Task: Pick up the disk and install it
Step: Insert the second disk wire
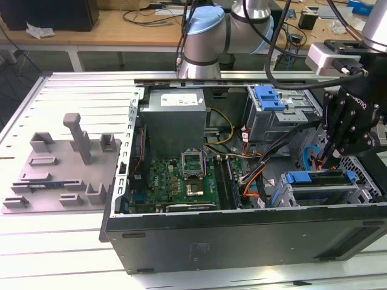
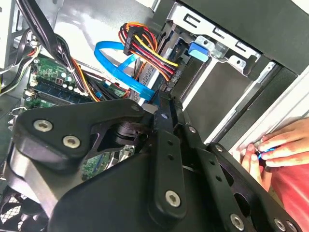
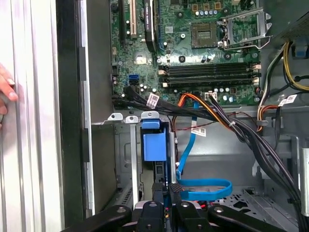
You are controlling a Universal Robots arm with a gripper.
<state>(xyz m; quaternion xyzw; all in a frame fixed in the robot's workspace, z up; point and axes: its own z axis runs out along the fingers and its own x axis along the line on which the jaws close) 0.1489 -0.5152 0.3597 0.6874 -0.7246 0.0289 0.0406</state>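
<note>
- An open computer case (image 1: 242,241) lies on its side on the ribbed metal tabletop (image 1: 72,254), filling the middle and right of the exterior view.
- The robot arm (image 1: 211,30) comes in from the top of that frame, and its black end effector (image 1: 329,158) reaches down into the right end of the case.
- The disk (image 1: 314,179) sits at the lower right of the exterior view. Its blue carrier bracket and silver body are lodged in the metal drive bay against the case's near wall, directly under the end effector's tips.
- In the first wrist view the disk (image 3: 154,147) is seen edge-on as a blue block in the bay's slot, with a flat blue cable looping beside it towards the end effector (image 3: 166,193).
- The two fingers are drawn close together, with only a sliver of that blue cable between them, so they appear clamped on it.
- In the second wrist view the end effector (image 2: 163,104) likewise shows its tips nearly meeting, on the flat blue cable, just beside a bundle of red, yellow and black wires (image 2: 145,43).
- The green motherboard (image 1: 181,178) lies in the centre of the exterior view, with a grey power-supply box (image 1: 175,118) above it.
- A blue latch (image 1: 269,96) tops the upper drive cage, right of centre.
- A grey fixture (image 1: 66,163) rests on the tabletop at the left of the frame.
- A person's hands are beside the case, holding a small object.
</note>
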